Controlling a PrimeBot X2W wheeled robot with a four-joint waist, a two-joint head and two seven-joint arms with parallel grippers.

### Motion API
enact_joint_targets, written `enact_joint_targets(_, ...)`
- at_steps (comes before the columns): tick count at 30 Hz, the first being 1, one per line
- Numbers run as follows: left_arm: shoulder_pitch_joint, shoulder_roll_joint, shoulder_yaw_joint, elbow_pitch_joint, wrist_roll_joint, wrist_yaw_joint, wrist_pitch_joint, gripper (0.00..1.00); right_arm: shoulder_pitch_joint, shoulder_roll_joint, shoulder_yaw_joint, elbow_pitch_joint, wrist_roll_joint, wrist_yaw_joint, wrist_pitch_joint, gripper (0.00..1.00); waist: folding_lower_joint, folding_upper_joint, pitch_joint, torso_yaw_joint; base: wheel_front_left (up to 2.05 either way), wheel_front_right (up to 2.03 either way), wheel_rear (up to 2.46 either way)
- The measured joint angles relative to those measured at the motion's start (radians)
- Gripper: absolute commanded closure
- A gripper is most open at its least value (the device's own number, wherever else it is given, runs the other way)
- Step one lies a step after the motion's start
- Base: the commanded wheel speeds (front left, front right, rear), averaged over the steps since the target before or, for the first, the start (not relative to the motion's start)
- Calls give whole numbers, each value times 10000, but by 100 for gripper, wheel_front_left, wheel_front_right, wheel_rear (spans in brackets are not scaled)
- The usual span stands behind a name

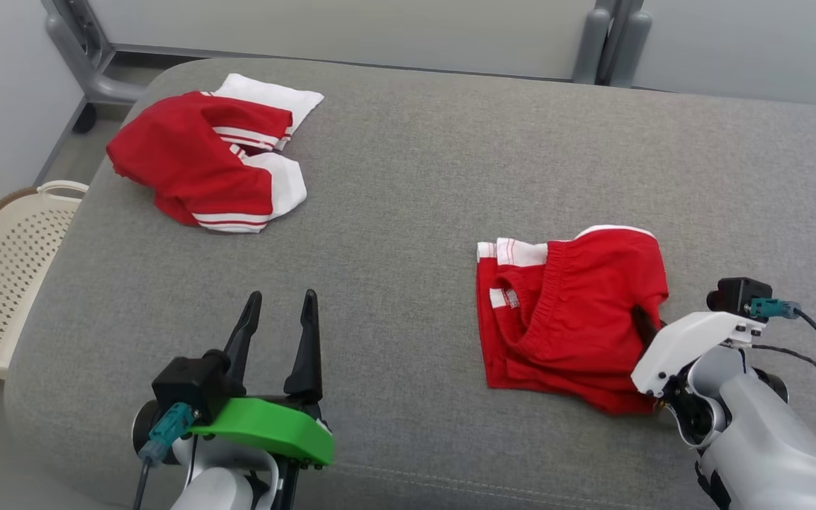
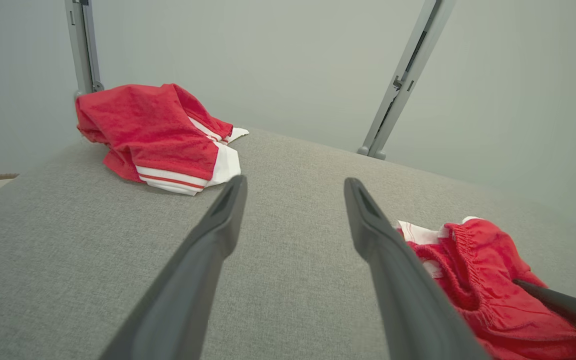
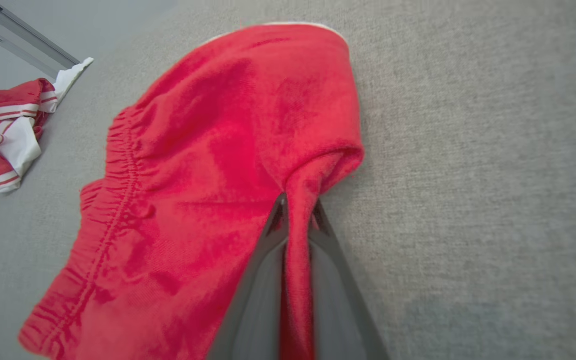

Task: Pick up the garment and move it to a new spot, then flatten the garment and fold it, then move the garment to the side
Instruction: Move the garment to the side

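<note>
The garment (image 1: 571,312), red shorts with an elastic waistband and white trim, lies loosely folded on the right of the grey padded surface (image 1: 408,177). My right gripper (image 1: 643,322) reaches into its right edge. In the right wrist view the right gripper (image 3: 298,210) is shut on a pinched fold of the garment (image 3: 208,150), which rises slightly at the grip. My left gripper (image 1: 282,301) stands open over bare grey fabric at the lower left, well apart from the garment. In the left wrist view the left gripper (image 2: 295,185) holds nothing, and the garment (image 2: 488,295) lies to its right.
A second red and white piece of clothing (image 1: 202,159) lies bunched at the far left of the surface. A cream perforated basket (image 1: 4,283) stands on the floor beyond the left edge. Grey frame legs (image 1: 606,42) rise behind the far edge.
</note>
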Motion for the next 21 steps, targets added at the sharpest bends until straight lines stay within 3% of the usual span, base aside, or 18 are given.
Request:
enact_joint_targets(9, -190, 31, 38, -69, 8, 23, 0, 0, -803, -420, 635, 196, 138, 0, -336, 100, 0, 0, 210, -839, 0, 0, 0)
enact_joint_targets(21, -674, 219, 79, -224, 171, 79, 65, 0, -1918, -953, 1187, 500, 389, 0, -715, 100, 0, 0, 668, -2661, 0, 0, 0)
